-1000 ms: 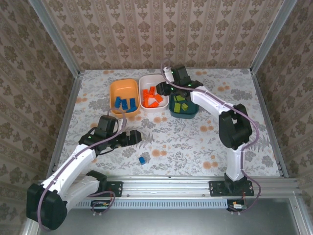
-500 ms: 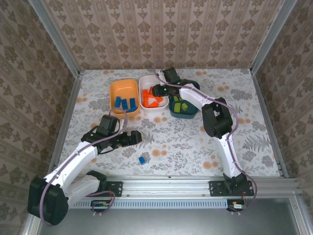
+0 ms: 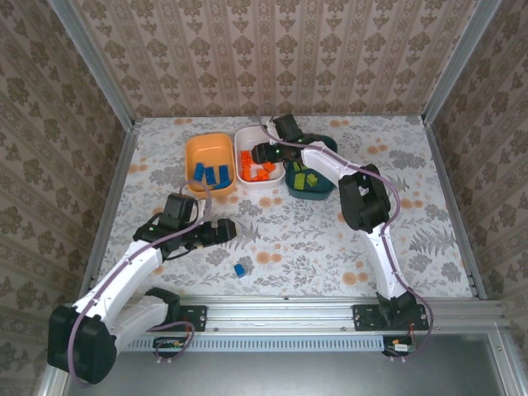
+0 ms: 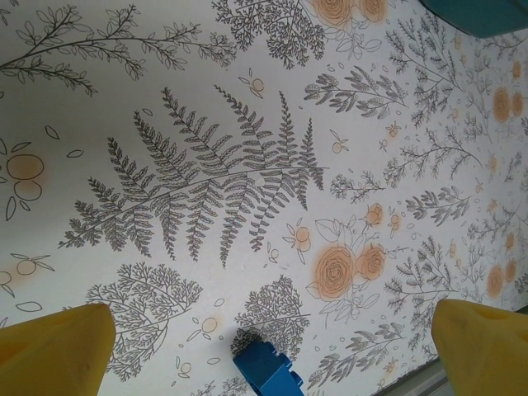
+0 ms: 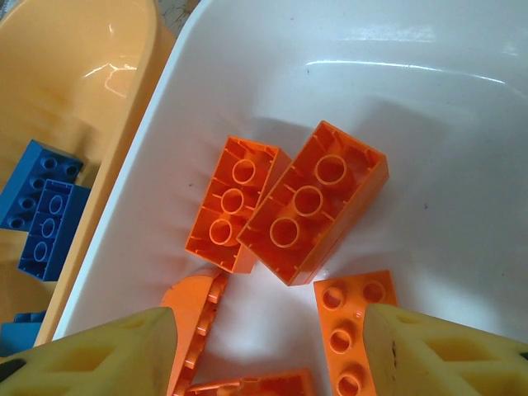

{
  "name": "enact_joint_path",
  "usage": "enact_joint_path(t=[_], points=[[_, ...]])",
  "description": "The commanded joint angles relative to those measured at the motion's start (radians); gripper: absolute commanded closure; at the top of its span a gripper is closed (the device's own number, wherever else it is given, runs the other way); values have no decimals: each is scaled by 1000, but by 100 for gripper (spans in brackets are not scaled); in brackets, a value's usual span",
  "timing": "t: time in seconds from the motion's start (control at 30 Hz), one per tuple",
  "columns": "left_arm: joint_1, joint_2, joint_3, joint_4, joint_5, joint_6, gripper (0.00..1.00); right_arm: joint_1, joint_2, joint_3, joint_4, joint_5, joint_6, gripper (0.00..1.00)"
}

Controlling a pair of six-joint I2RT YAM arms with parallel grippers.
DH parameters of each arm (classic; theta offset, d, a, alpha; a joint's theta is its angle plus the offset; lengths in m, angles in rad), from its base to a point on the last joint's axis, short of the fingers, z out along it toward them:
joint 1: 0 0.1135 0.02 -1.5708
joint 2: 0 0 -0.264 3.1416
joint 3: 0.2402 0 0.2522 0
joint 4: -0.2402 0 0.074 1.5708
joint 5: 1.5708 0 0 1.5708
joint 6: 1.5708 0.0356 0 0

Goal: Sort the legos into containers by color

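The desk has a pale surface printed with grey ferns and orange blossoms. Three tubs stand in a close row toward its far edge: an orange tub on the left, a white tub in the middle and a dark teal tub on the right. A single blue brick lies alone near the front edge (on the fern print, in the left wrist view), well apart from the tubs.

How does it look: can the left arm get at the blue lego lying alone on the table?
Probably yes. The left hand is open and empty, and the blue lego lies close by on the bare table, just on the near side of the hand. Nothing stands between them.
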Motion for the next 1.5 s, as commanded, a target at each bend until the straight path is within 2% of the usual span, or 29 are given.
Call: enact_joint_path(t=[0.0, 0.13, 0.23, 0.47, 0.67, 0.77, 0.97, 1.17, 1.33, 1.47], points=[[5, -20, -8, -14, 14, 23, 0, -5, -80, -29, 16, 17, -3, 37], [-12, -27, -3, -25, 5, 20, 0, 1, -177, -104, 67, 1, -24, 36], [-59, -23, 12, -55, -36, 17, 0, 6, -270, -196, 116, -8, -37, 36], [-251, -18, 29, -161, -198, -61, 5, 13, -521, -528, 249, -35, -14, 35], [-430, 8, -16, -112, -276, -162, 10, 21, -737, -828, 313, -35, -10, 35], [-477, 48, -13, -110, -301, -187, 10, 26, -838, -968, 326, -30, 1, 35], [-536, 145, 23, -105, -337, -203, 17, 61, -1047, -1256, 368, -9, 25, 35], [-561, 260, 60, -100, -330, -207, 27, 68, -1204, -1456, 394, 21, 86, 34], [-568, 327, 80, -73, -316, -208, 37, 74, -1264, -1518, 403, 38, 112, 35], [-573, 367, 99, -65, -303, -203, 40, 77, -1266, -1518, 394, 40, 110, 34]])
